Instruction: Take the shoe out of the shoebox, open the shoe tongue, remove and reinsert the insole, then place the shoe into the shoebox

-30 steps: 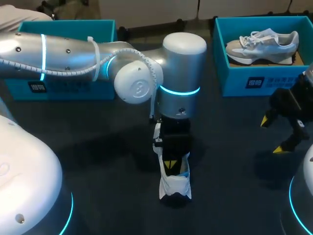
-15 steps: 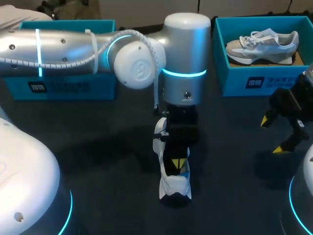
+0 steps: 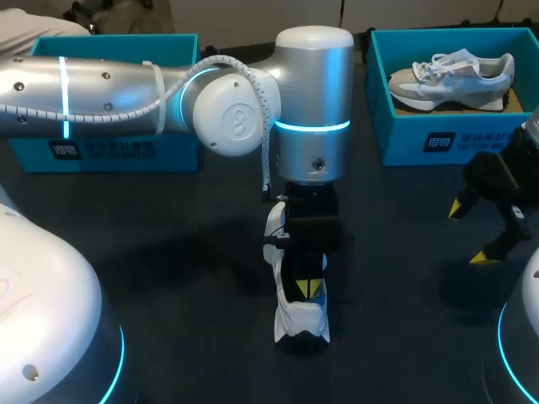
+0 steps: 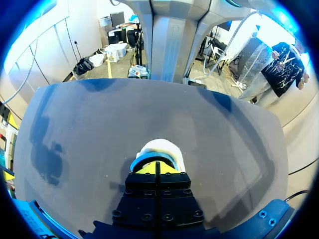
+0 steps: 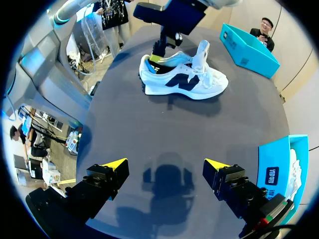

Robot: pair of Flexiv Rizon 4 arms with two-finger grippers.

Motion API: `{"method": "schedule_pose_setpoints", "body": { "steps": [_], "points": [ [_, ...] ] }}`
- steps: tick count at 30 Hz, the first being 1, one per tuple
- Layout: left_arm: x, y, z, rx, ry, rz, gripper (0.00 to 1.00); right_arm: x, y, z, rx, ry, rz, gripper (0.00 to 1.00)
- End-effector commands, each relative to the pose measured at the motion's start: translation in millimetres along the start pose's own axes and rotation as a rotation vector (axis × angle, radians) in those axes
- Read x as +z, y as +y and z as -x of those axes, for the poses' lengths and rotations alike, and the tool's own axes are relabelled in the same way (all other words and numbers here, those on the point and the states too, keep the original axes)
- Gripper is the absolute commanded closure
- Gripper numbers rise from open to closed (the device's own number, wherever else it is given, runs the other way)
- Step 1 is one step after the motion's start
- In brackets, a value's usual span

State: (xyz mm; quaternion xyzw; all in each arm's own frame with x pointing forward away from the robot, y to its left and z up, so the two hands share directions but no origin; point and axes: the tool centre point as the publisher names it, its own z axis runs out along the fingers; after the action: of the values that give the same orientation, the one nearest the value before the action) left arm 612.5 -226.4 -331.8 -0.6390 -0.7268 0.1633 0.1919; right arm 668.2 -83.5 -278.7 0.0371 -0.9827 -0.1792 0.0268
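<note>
Insole removal seems to be the step in hand, because the left hand (image 3: 305, 286) is reaching down into the opening of the white shoe (image 3: 301, 321), close to its heel. To do it well, I think the hand is needing a firm pinch on the heel edge of the insole. Then it is needing a slow pull upward and toward the heel, so that the light shoe is not lifting or tipping together with it.

In the left wrist view the yellow fingertips (image 4: 155, 167) are pressing together inside the shoe. I cannot tell if the thin insole is between them.

The shoe is standing upright on the tabletop (image 3: 168, 252) in the middle, heel toward the near side and tongue raised, well apart from the shoebox (image 3: 126, 156) at the far left.

The right hand (image 3: 469, 233) is hanging over the tabletop at the right, released wide and holding nothing. It is looking free to steady the toe.
</note>
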Motion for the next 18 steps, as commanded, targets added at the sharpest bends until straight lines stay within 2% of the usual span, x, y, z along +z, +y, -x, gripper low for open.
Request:
{"method": "schedule_pose_setpoints", "body": {
  "steps": [1,10,11,13,18],
  "points": [
    [15,7,3.8,0.004,0.007,-0.045,1.00,1,0.4,0.2,0.000,0.000,-0.003,0.00],
    [47,10,2.2,-0.003,0.031,-0.063,1.00,1,0.4,0.2,0.000,0.000,-0.003,0.00],
    [58,13,1.7,-0.003,0.039,-0.079,1.00,1,0.4,0.2,0.000,0.000,-0.003,0.00],
    [67,16,2.1,-0.005,0.042,-0.076,1.00,1,0.4,0.2,0.000,0.000,-0.003,0.00],
    [87,30,3.1,-0.021,0.065,-0.016,1.00,1,0.4,0.2,0.000,0.000,-0.003,0.00]
  ]
}}
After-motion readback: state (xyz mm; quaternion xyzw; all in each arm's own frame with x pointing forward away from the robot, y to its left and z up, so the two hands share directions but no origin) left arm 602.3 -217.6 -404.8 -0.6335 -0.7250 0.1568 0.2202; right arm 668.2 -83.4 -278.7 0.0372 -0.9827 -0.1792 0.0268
